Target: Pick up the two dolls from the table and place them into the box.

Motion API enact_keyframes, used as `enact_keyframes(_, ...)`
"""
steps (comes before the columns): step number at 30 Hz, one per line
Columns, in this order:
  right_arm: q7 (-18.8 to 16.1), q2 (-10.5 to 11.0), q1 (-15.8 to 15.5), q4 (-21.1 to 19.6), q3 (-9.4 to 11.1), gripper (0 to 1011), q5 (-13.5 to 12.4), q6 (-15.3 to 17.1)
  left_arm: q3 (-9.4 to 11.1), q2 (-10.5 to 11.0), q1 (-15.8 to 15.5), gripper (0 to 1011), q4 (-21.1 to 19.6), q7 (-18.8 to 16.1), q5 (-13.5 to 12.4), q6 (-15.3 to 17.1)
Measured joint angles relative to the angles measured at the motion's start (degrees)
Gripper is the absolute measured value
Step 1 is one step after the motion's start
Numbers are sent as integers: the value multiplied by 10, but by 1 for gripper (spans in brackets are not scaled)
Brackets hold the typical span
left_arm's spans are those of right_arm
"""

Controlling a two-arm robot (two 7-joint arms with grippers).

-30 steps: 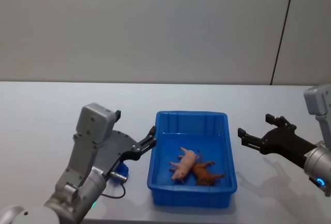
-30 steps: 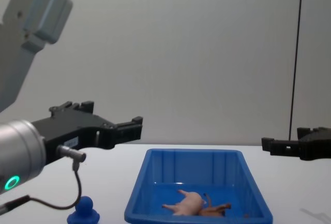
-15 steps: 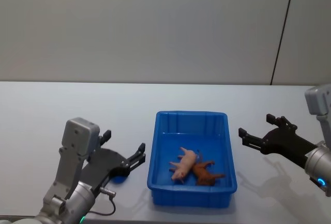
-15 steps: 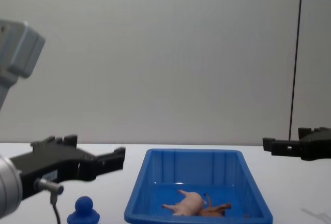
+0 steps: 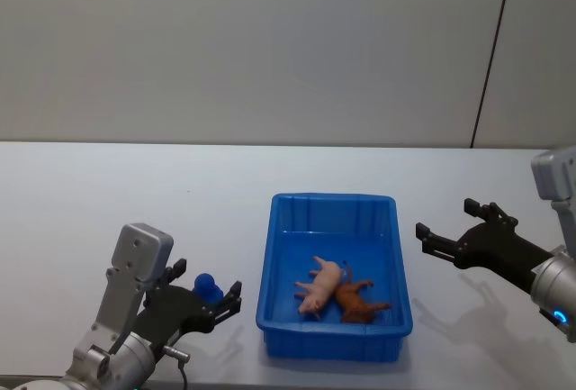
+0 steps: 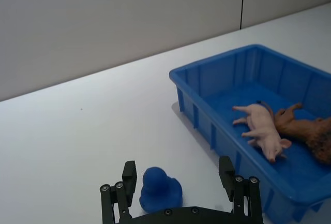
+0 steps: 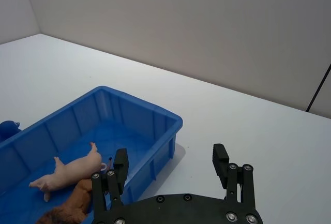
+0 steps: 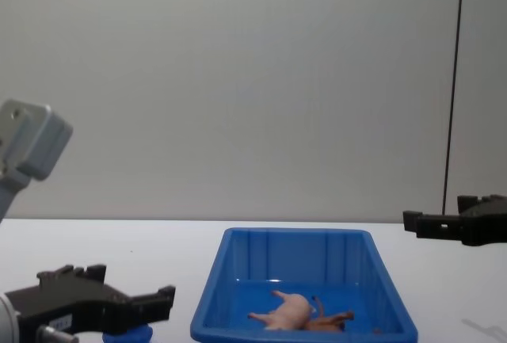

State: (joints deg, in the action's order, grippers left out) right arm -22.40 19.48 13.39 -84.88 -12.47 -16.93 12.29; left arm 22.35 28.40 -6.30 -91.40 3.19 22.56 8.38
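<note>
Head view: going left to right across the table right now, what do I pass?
Left gripper, open, with the small blue object at its fingers → box → pink pig → brown lion, both lying inside the box → right gripper, open, above the table off the box's right side.

Plain white desk, bright blue rectangular box resting on it right of centre, small blue rounded figure on the desk left of the box, apart.
</note>
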Motion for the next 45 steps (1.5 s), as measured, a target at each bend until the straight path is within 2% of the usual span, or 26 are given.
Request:
enact_keyframes(9,0,0,0,0,0,1001,0,0,-5,-1,-14,1002,33,28,-15,27)
enact_keyframes(21,0,0,0,0,0,1001,0,0,-11,-4,-32,1002,71,62,-30,38)
enact_keyframes(45,0,0,0,0,0,1001,0,0,-20,-24,-77,1002,163,139,-23,-13)
